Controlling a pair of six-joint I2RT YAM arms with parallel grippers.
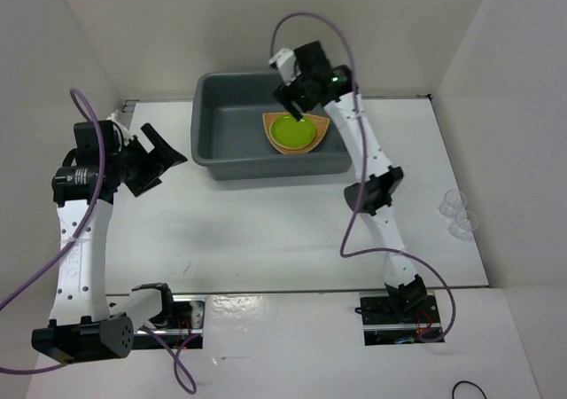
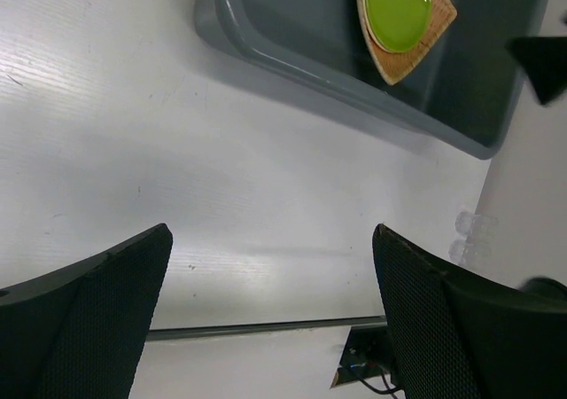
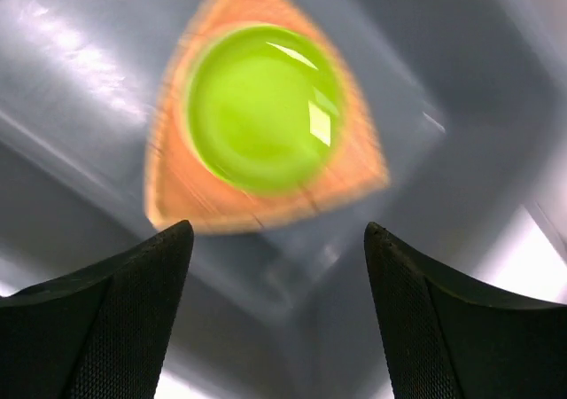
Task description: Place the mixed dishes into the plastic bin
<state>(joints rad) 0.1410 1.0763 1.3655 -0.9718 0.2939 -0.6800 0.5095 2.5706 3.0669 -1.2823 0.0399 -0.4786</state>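
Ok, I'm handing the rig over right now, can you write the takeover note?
Left gripper: open, empty, over the table left of the plastic bin.
Right gripper: open, empty, above the lime-green dish.
Done: lime-green dish sits on the orange plate, both inside the bin.
Left: two clear cups stand near the table's right edge. No cream plate is in view.

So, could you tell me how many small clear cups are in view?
2: one small clear cup near the white table's right edge, a second clear cup beside it, nearer the arms. None shows elsewhere.
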